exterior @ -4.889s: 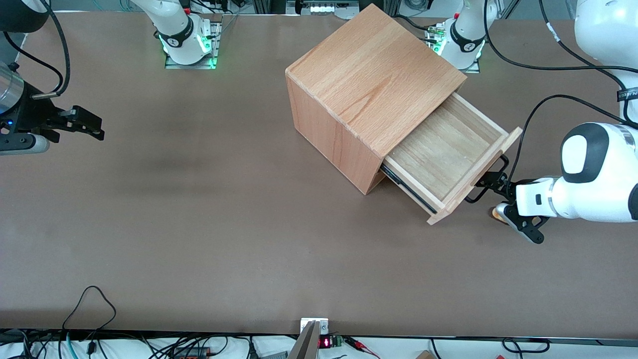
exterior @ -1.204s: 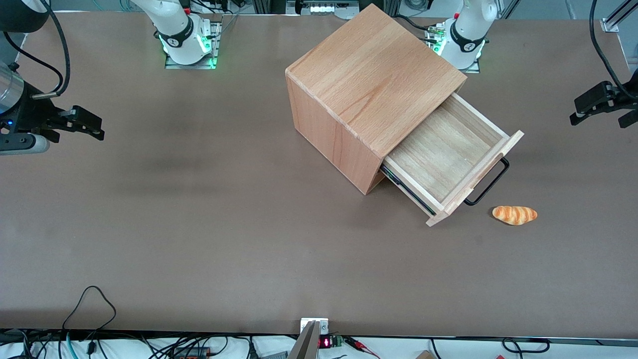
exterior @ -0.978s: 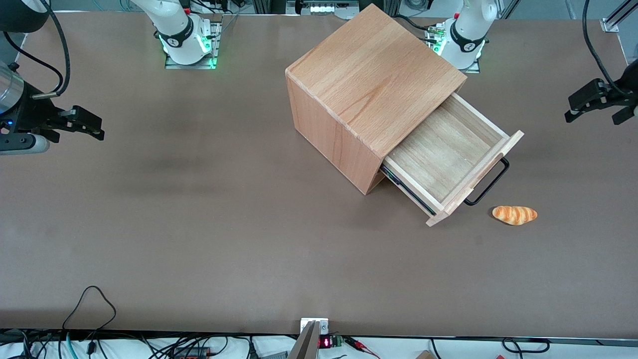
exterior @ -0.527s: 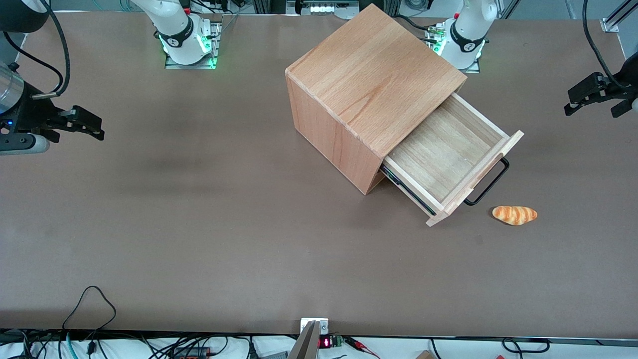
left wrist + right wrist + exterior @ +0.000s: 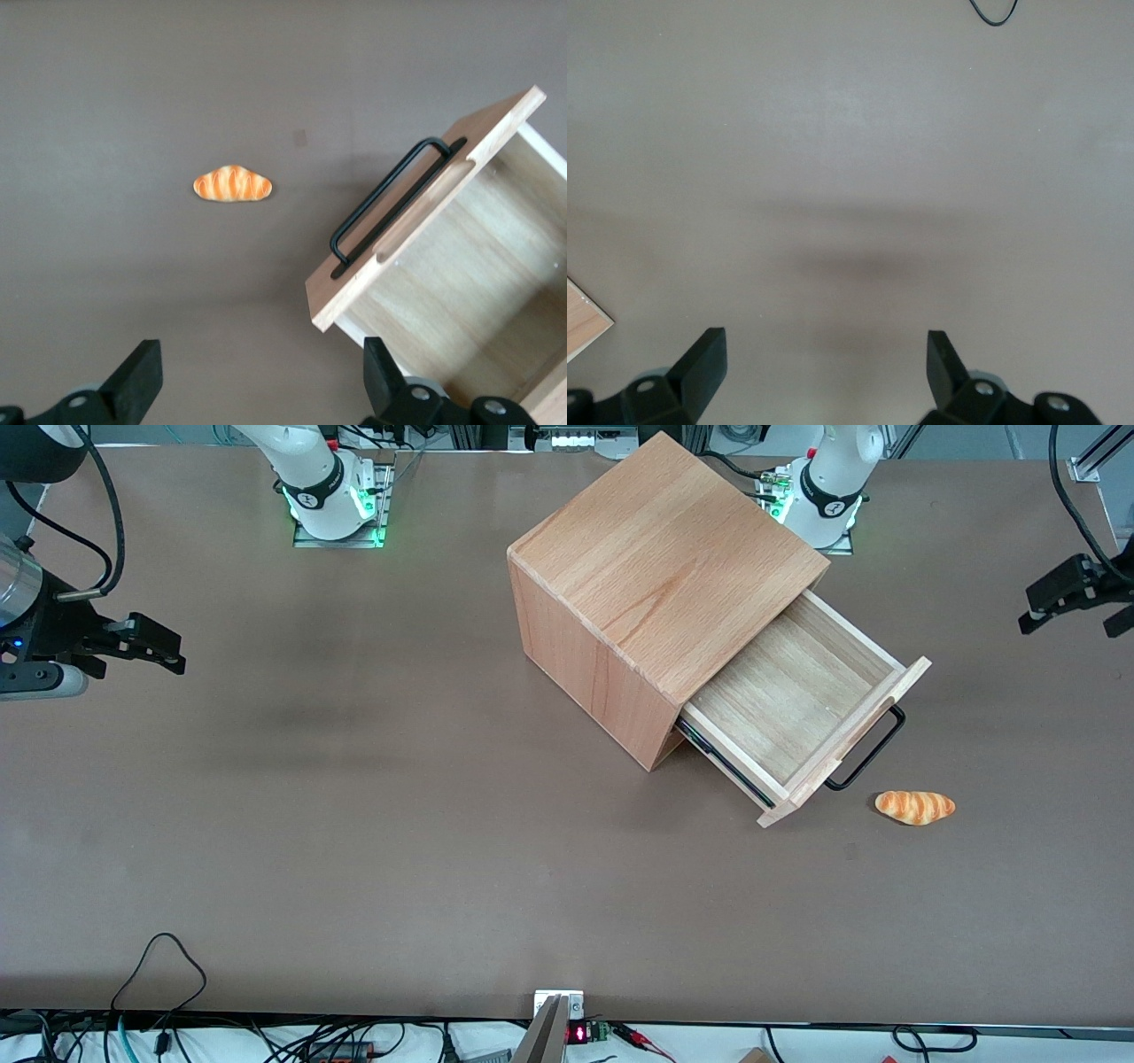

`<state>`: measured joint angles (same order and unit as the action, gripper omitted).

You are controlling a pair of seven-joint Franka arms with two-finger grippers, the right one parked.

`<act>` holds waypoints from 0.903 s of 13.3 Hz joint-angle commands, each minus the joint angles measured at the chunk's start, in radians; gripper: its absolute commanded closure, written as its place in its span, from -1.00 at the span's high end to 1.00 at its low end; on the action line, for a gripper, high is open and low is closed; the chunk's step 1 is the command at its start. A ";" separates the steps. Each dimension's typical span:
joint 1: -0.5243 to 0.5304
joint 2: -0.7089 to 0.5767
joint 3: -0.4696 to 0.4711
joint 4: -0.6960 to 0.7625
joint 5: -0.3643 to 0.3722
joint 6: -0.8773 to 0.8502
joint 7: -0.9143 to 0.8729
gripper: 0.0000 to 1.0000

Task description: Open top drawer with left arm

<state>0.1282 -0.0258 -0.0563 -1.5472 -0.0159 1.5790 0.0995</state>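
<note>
Looking down from the front, we see the top drawer [image 5: 793,713] pulled well out of the beech cabinet [image 5: 651,576], its pale wooden inside bare and open to view. The drawer's black wire handle [image 5: 866,751] juts from the front panel, free of any grip. Our claw [image 5: 1072,598] hangs in the air toward the working arm's end of the tabletop [image 5: 354,824], well apart from the drawer and holding nothing. In the left wrist view its two black fingers [image 5: 137,385] stand wide apart, with the drawer front [image 5: 425,208] and a small croissant [image 5: 232,184] showing between them. The croissant lies on the tabletop near the handle, not touching it.
</note>
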 commanded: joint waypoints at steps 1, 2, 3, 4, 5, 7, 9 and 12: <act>-0.005 0.067 -0.007 0.102 0.008 -0.019 0.002 1.00; -0.002 0.067 -0.007 0.102 0.007 -0.033 0.002 1.00; -0.002 0.067 -0.008 0.102 -0.001 -0.056 -0.012 1.00; -0.004 0.067 -0.013 0.102 -0.012 -0.062 -0.048 1.00; -0.007 0.067 -0.016 0.102 -0.012 -0.065 -0.066 1.00; -0.007 0.067 -0.036 0.102 -0.009 -0.065 -0.063 1.00; -0.007 0.066 -0.036 0.102 -0.003 -0.077 -0.053 1.00; -0.005 0.069 -0.040 0.104 0.001 -0.076 -0.049 1.00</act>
<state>0.1225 0.0266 -0.0919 -1.4804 -0.0198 1.5273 0.0493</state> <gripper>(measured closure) 0.000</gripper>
